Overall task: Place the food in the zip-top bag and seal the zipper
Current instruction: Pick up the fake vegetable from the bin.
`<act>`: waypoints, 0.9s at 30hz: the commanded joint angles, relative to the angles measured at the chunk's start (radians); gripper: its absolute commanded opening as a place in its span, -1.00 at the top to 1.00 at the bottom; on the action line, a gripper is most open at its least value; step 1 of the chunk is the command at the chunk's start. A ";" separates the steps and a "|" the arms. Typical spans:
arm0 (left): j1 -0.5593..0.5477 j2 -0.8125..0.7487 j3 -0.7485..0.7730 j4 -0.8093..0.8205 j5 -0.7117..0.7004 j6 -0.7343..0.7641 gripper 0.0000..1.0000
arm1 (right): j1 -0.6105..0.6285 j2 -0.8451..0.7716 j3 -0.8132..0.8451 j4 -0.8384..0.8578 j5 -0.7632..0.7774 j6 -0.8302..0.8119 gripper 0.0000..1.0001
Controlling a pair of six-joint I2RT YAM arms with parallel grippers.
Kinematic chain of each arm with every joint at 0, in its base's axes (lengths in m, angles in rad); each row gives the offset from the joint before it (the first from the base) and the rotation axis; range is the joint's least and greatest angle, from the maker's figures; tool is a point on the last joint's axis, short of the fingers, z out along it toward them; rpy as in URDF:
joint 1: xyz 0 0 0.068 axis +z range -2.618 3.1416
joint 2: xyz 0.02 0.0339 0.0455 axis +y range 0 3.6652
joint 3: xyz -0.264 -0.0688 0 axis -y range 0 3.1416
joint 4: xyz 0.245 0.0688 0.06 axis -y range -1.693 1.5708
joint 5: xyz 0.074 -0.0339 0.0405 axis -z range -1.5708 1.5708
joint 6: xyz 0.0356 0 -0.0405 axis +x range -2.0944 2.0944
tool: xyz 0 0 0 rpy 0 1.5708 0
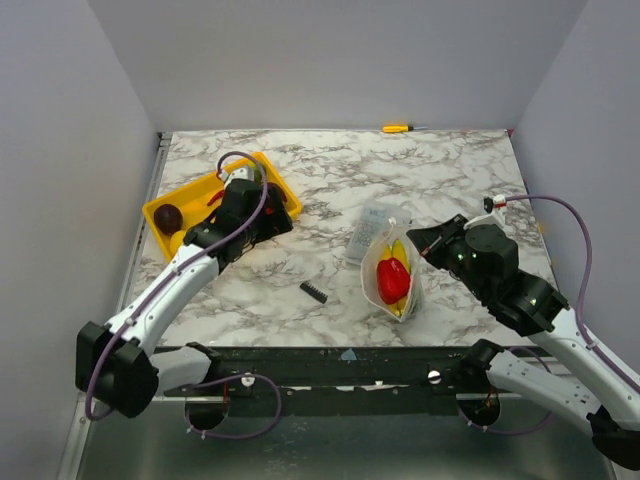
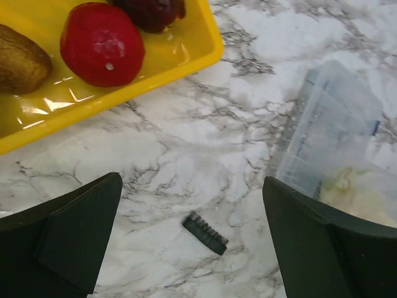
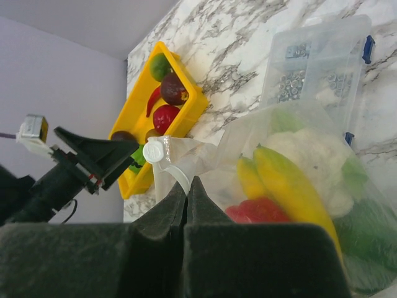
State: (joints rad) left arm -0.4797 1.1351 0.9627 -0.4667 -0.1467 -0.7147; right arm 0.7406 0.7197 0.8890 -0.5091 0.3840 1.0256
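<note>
The clear, floppy plastic zip-top bag (image 1: 372,268) lies on the marble tabletop (image 1: 450,180) in front of the right arm. Its long axis runs from the near edge toward the far side, with the mouth at the far end. A white cauliflower (image 3: 310,158), yellow pieces (image 3: 291,186) and a red piece (image 3: 260,211) are already inside. The right gripper (image 3: 188,192) has its fingers pressed fully together at the bag's rim, and they appear to pinch the film beside the clear zipper (image 3: 175,169), propping the mouth up. The left gripper (image 2: 192,186) hangs with its fingers spread wide and nothing between them. It is over bare marble just beside the yellow rectangular plastic tray (image 2: 198,53). The rest of the food sits in that tray: a round red toy fruit (image 2: 102,43), a dark purple piece (image 2: 152,11) and a brown one (image 2: 22,59). These lie ahead and to the left of the open fingers, while the bag lies to their right, beyond a clear lidded plastic box (image 1: 368,232). The left arm is much the nearer to the tray, so the next pick looks to be its job, followed by a carry rightward to the held mouth. A small black ridged piece (image 2: 205,233) lies loose on the marble between the fingers.
</note>
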 commanded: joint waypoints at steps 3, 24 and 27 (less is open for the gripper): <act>0.121 0.211 0.088 0.022 -0.011 -0.009 -0.97 | 0.004 -0.007 0.012 0.041 0.057 -0.019 0.99; 0.255 0.920 0.859 -0.294 0.136 0.578 -0.97 | 0.003 0.017 0.042 0.001 0.072 -0.036 0.99; 0.260 1.002 0.966 -0.357 0.207 0.604 -0.97 | 0.004 0.015 0.036 0.001 0.075 -0.033 0.99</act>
State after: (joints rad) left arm -0.2359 2.0480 1.7981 -0.6926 -0.0750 -0.2077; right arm 0.7406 0.7441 0.8986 -0.5179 0.4110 0.9936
